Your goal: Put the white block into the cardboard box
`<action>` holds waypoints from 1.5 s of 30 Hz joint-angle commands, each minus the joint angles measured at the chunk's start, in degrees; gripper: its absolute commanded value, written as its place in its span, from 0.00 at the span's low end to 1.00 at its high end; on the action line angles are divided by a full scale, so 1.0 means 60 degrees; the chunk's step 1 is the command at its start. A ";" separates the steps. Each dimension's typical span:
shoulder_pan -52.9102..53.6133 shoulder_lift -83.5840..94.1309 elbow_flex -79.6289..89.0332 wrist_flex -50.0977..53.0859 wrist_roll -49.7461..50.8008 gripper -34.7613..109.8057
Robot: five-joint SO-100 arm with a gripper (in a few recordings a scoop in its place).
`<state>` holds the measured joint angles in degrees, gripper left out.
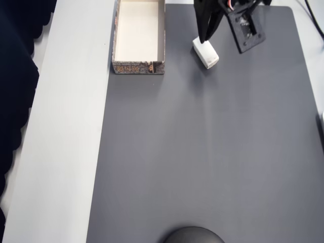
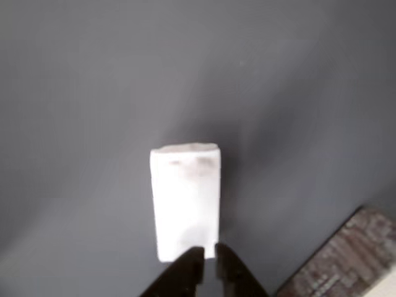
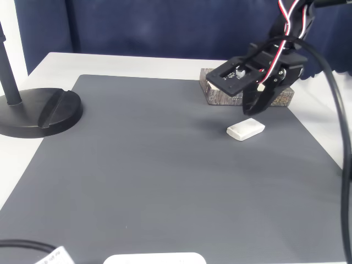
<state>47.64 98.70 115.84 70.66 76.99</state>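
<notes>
Black gripper (image 1: 203,40) hangs at the near end of the block (image 1: 206,53), its tips almost together with a thin gap showing in the wrist view (image 2: 209,263), clamping nothing. The block (image 3: 246,130) lies flat on the grey mat (image 1: 202,152), just beside the box (image 1: 138,35), apart from it. The mat covers a white surface (image 1: 66,126).

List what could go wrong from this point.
1. The gripper fingertips look nearly closed over one end of the white block, not astride it; descending could nudge or tip it.
2. The cardboard box sits close beside the block on the overhead view's left; a swing could hit its wall.
</notes>
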 commanded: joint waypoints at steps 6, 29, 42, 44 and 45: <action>0.0000 0.0381 -0.0029 -0.0220 0.0938 0.23; -0.0059 0.0454 -0.0264 -0.0381 0.1919 0.33; 0.0176 0.0352 -0.0293 -0.1040 0.1860 0.54; 0.0234 0.0278 -0.0293 -0.1025 0.1436 0.54; 0.0249 0.0234 -0.0308 -0.1025 0.1201 0.54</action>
<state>47.81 98.70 116.46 64.95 87.71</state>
